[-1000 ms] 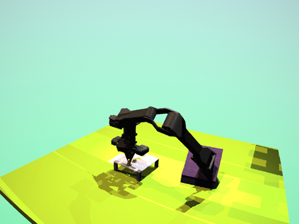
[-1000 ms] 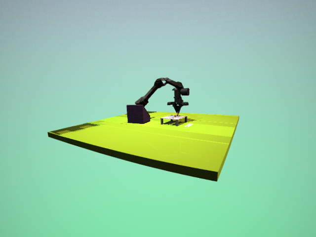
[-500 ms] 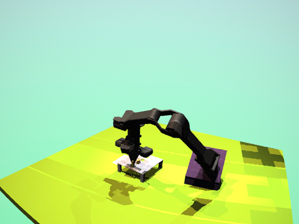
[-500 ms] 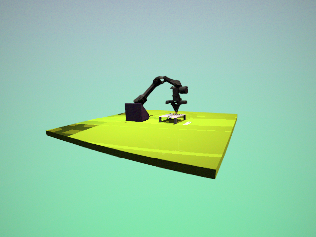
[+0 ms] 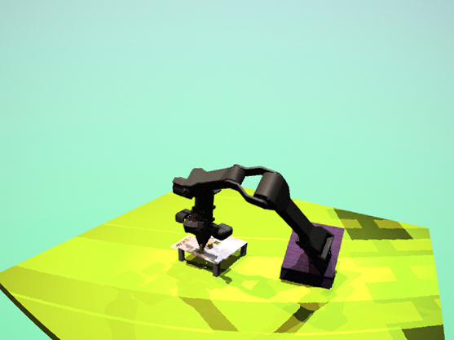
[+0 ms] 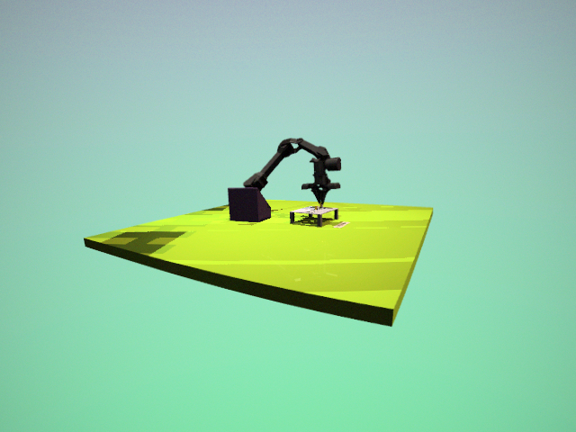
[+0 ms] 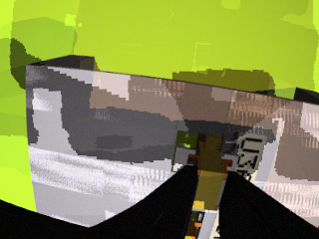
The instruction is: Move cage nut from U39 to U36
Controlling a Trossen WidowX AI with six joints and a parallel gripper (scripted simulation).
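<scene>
The claw (image 5: 201,247) (image 6: 320,204) (image 7: 207,179) points straight down, pinching a brassy cage nut (image 7: 209,186).

Beneath the gripper (image 6: 320,204), its fingers pointing down and drawn nearly together, stands a low white table (image 6: 302,211) on dark legs. The dark block (image 6: 242,204) carrying the black arm (image 6: 272,163) sits well apart to the gripper's left in the exterior view.

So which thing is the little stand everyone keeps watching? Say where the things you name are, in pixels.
Start with the big yellow-green table (image 5: 81,262) (image 6: 279,246) (image 7: 150,30) and follow the black arm (image 5: 273,190) (image 6: 269,167) down to its claw (image 5: 201,247) (image 6: 320,204) (image 7: 207,179). The stand (image 5: 231,247) (image 6: 302,211) (image 7: 55,189) is directly below. Its thin, pale top on short dark legs sets it apart from the solid, dark purple block (image 5: 293,255) (image 6: 241,204) under the arm's other end.
</scene>
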